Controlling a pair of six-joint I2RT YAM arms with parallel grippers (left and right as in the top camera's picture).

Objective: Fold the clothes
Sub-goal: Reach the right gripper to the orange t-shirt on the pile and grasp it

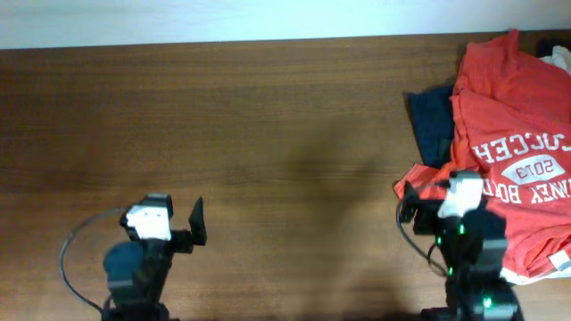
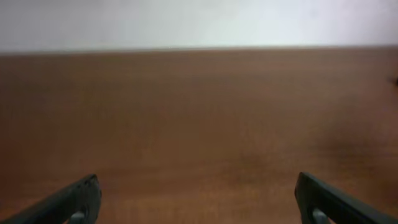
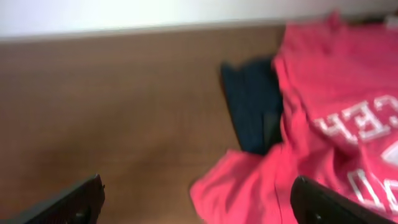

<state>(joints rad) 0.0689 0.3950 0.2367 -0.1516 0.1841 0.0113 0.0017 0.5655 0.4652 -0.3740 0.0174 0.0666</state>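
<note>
While the orange-red T-shirt (image 1: 513, 107) lies crumpled at the right end of the table (image 1: 268, 134), its long axis runs from far edge to near edge. It partly covers a navy garment (image 1: 433, 120); white cloth (image 1: 558, 61) shows at the far corner. Right gripper (image 3: 198, 186): nearer, fingers spread wide, holding nothing. The shirt sits ahead and to its right, with a red fold just beyond the fingers. Left gripper (image 2: 198, 186): spread, empty, well apart over wood. The first grasp likely falls to the right arm.
</note>
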